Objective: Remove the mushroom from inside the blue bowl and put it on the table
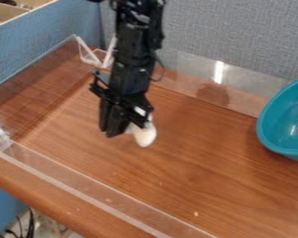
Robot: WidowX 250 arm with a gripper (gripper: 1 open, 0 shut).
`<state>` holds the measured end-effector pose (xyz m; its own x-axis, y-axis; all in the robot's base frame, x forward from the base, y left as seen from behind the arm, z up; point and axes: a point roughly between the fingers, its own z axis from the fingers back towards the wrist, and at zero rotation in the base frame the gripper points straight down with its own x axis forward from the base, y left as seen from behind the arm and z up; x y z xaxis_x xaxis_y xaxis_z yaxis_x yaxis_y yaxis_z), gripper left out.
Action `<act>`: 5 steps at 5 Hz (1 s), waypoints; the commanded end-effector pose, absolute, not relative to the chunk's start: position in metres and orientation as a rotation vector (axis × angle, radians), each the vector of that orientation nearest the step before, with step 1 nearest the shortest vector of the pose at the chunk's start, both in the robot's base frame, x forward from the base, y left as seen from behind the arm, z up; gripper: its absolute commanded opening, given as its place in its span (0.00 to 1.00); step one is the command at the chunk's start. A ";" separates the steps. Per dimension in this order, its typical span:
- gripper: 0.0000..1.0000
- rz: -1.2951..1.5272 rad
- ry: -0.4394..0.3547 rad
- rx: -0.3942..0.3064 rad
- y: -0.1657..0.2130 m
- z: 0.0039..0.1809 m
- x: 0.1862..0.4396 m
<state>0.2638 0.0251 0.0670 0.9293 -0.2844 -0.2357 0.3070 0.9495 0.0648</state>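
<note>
The cream-white mushroom (142, 136) sits low over the reddish-brown table (201, 177), well apart from the teal-blue bowl (283, 121).

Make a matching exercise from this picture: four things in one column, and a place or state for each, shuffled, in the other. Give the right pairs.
Things:
1. mushroom
2. blue bowl
3. gripper
4. table

Places or states:
A. at the right edge, partly cut off
B. shut, pointing down over the wood
C. white, at the gripper's tip, out of the bowl
D. reddish-brown wood with clear walls around it

Pairs: 1-C, 2-A, 3-B, 4-D
</note>
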 end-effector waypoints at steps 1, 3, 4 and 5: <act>0.00 -0.381 0.193 0.101 0.005 0.068 0.266; 0.00 -0.509 0.206 0.101 -0.028 0.052 0.265; 0.00 -0.533 0.203 0.097 -0.034 0.048 0.262; 0.00 -0.543 0.196 0.092 -0.037 0.049 0.261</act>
